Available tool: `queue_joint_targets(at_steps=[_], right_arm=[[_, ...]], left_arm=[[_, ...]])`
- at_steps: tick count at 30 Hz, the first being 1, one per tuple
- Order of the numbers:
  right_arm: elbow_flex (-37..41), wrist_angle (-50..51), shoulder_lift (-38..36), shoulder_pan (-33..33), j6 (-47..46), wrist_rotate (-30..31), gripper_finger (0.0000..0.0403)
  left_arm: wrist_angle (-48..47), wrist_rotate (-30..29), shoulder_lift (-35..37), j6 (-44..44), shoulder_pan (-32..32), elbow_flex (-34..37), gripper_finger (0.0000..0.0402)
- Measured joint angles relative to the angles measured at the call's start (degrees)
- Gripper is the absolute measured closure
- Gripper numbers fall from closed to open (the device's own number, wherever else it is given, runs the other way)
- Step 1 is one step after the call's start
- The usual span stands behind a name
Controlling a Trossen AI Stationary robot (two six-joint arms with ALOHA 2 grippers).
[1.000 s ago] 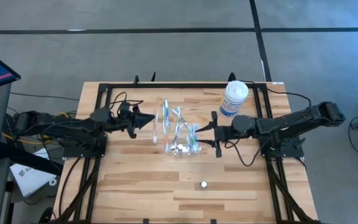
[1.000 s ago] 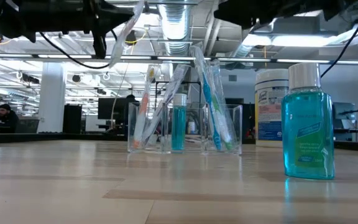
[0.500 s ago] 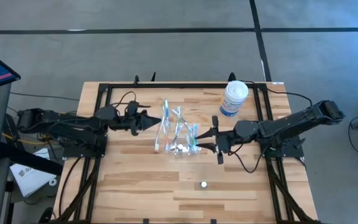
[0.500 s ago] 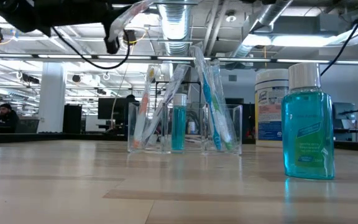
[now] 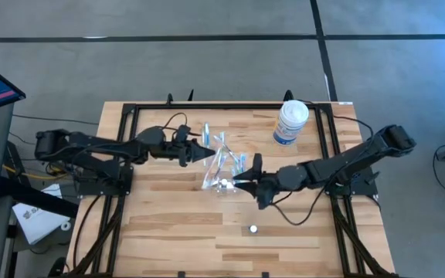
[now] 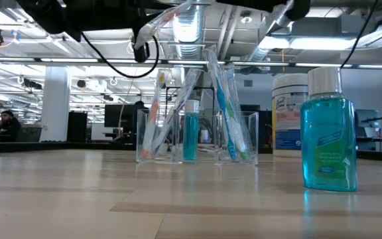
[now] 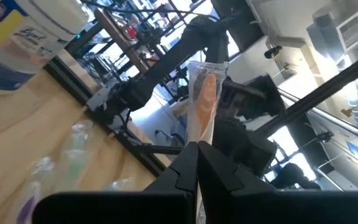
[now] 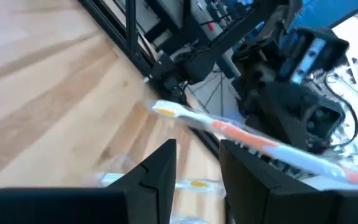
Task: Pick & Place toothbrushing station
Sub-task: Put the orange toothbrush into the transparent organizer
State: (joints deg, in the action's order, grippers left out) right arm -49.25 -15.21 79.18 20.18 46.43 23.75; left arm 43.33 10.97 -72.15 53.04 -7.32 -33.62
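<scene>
table: light wooden slatted table top (image 5: 176, 232) with a black metal frame around its far part.
station: clear plastic compartment holder (image 6: 197, 136) stands upright near the middle of the table; in the high view it sits between the two grippers (image 5: 224, 184).
contents: thin white toothbrushes with blue, green and orange parts (image 6: 225, 106) lean in the holder's compartments; a small clear tube of blue liquid (image 6: 190, 129) stands upright in the middle compartment.
left gripper: dark two-finger left gripper (image 5: 207, 155) reaches in from the left and is above the holder's far-left side; its fingers are pinched together on a wrapped orange-and-white toothbrush (image 7: 202, 102), which sticks out past the fingertips in the left wrist view.
held brush, low view: the wrapped toothbrush (image 6: 161, 16) hangs slanted above the holder, apart from the brushes standing in it.
right gripper: dark two-finger right gripper (image 5: 242, 180) comes in from the right and is just beside the holder's right side; its fingers (image 8: 160, 167) stand narrowly apart with a gap between them, and nothing is seen clamped in the gap.
right wrist view: the orange-and-white toothbrush (image 8: 241, 134) held by the other arm crosses beyond the fingers.
other things: large white tub with a blue label (image 5: 290, 122) stands at the far right of the table, well apart from the holder; a clear bottle of blue liquid with a white cap (image 6: 328, 129) stands near the low camera, its white cap seen from above (image 5: 253, 228).
background: a person (image 6: 4, 125) sits far off in the room.
</scene>
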Motion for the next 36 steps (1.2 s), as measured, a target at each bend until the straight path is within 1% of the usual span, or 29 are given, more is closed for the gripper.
queue_joint_targets(at_steps=[4, 10, 13, 20, 23, 27, 31, 33, 36], right_arm=[[-2.4, 0.0, 2.7, 0.9, 3.4, 3.6, 0.0289], [-6.5, 1.7, 7.6, 2.0, 9.9, 9.4, 0.0289], [-8.6, 1.8, 10.6, 2.3, 13.2, 11.7, 0.0289], [-13.6, 4.1, 15.9, 2.3, 17.4, 16.0, 0.0285], [-15.7, 4.4, 17.7, 2.3, 19.5, 17.7, 0.0268], [-18.1, 4.7, 19.5, 2.4, 22.2, 20.1, 0.0233], [-18.6, 4.0, 19.6, 2.5, 24.5, 20.6, 0.0200], [-18.6, 2.9, 19.6, 2.6, 25.1, 21.1, 0.0190], [-18.6, 2.3, 19.6, 2.6, 29.0, 21.7, 0.0185]], left_arm=[[0.0, 1.5, -0.9, 0.4, 0.0, -1.5, 0.0401], [0.2, 1.5, -1.0, 0.5, 0.0, -1.8, 0.0401], [0.1, 1.5, -1.1, 1.3, 0.0, -1.8, 0.0401], [0.0, 2.2, -1.1, 1.3, 0.0, -1.8, 0.0401], [0.0, 2.5, -1.1, 1.3, 0.0, -1.8, 0.0401], [0.0, 2.5, -1.1, 1.3, 0.0, -1.8, 0.0401], [-0.1, 2.7, -1.1, 1.3, 0.0, -1.8, 0.0401], [-0.1, 2.9, -1.1, 1.3, 0.0, -1.8, 0.0401], [-0.3, 2.9, -1.1, 1.3, 0.0, -1.8, 0.0401]])
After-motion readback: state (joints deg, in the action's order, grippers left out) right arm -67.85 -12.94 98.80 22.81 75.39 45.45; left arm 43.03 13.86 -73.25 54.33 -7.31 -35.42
